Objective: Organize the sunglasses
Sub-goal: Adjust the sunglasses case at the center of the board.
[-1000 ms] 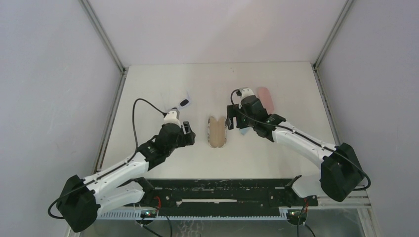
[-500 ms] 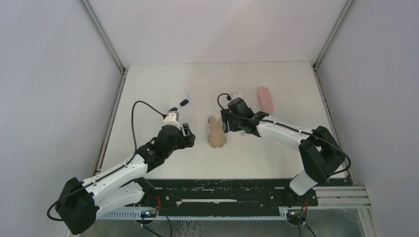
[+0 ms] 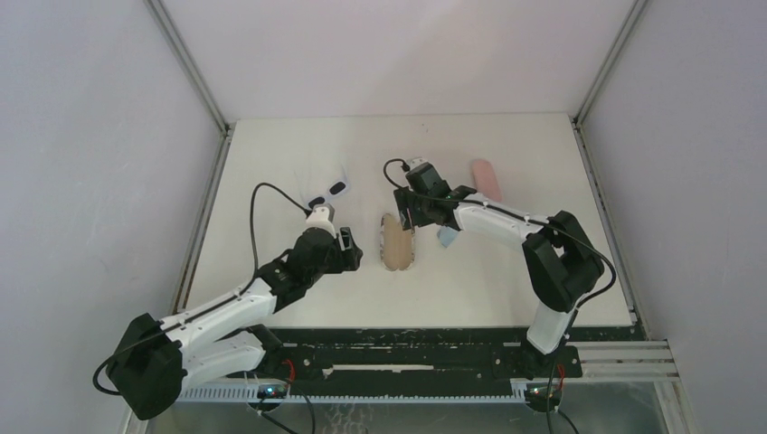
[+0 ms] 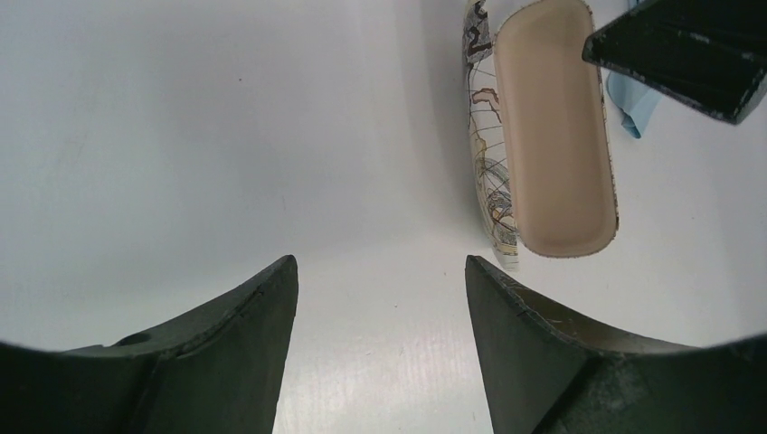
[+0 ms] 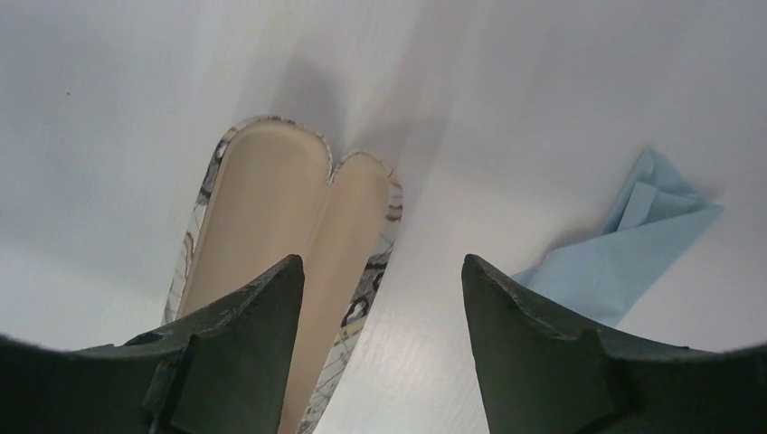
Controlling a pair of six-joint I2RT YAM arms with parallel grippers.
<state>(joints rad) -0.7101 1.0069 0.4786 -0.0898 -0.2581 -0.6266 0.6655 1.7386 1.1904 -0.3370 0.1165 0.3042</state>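
above the far end of the open case (image 3: 396, 246), the right gripper (image 3: 411, 213) hangs spread and empty; beside the case, the left gripper (image 3: 348, 250) gapes empty too.

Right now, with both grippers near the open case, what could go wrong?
1. The left gripper and right gripper, both open and empty, sit close around the open case; the right one's finger shows in the left wrist view, so they might collide.
2. The right gripper hangs over the case's rim; lowering could shove or tip it.
3. The white sunglasses lie beside the left arm's cable, which might drag them.
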